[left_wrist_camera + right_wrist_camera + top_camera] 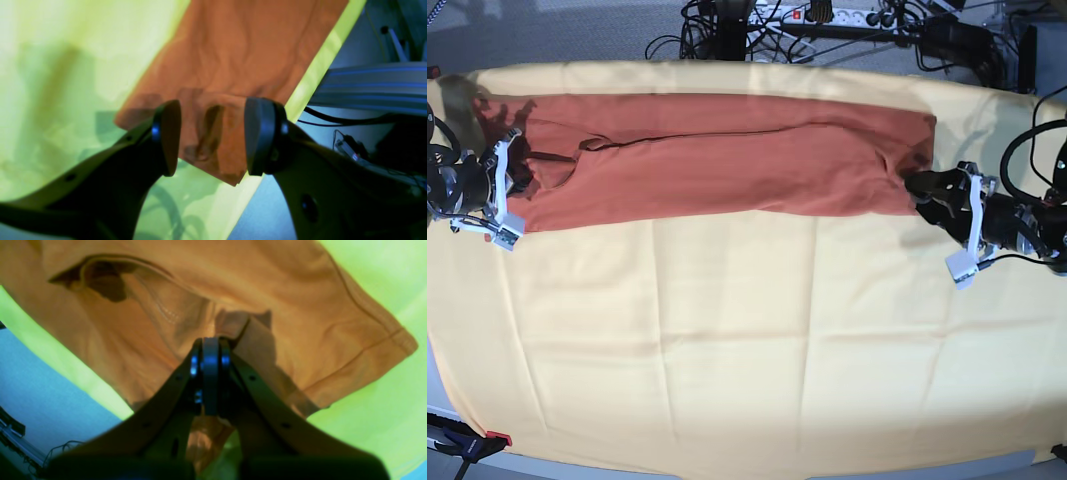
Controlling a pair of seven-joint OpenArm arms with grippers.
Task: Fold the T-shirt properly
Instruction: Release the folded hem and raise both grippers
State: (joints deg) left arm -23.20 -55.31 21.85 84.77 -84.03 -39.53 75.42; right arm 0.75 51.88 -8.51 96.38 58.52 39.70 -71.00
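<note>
The T-shirt lay as a long folded band across the upper part of the base view, on the yellow cloth covering the surface. At the left of that view the right gripper had its fingers pressed together on a pinch of fabric near the neckline. At the right, the left gripper hung with fingers spread at the hem corner, holding nothing. Lifting one-handed would likely drag and undo the fold.
</note>
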